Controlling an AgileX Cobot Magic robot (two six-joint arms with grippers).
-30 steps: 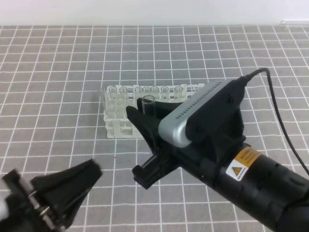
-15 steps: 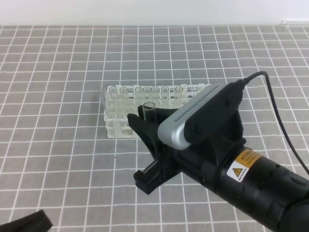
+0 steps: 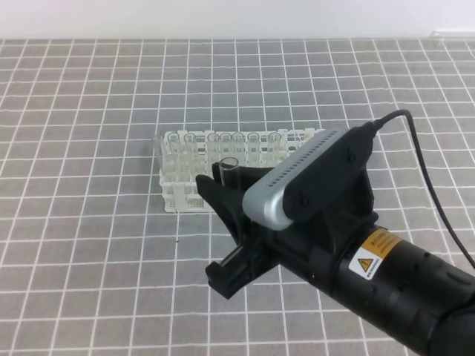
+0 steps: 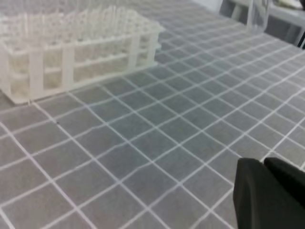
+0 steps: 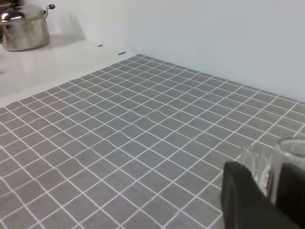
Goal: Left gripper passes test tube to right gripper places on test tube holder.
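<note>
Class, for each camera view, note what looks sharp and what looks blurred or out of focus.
Exterior high: evenly lit, test tube holder sharp. Left wrist: holder soft, dark claw part at the corner blurred. Right wrist: test tube near the lens blurred, grid mat crisp.

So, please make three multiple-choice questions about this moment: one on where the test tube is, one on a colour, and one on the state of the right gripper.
1. Where is the test tube?
A. lying flat on the mat
B. between the right gripper's fingers, just in front of the test tube holder
C. beside the steel pot

2. What colour is the test tube holder?
A. white
B. blue
C. black

3. What state is the right gripper in?
A. wide open and empty
B. out of sight
C. shut on the test tube

Answers:
1 B: the exterior view shows the open rim rising between the black fingers.
2 A: the lattice rack is white in the exterior and left wrist views.
3 C: the right wrist view shows the fingers on either side of the clear tube.
</note>
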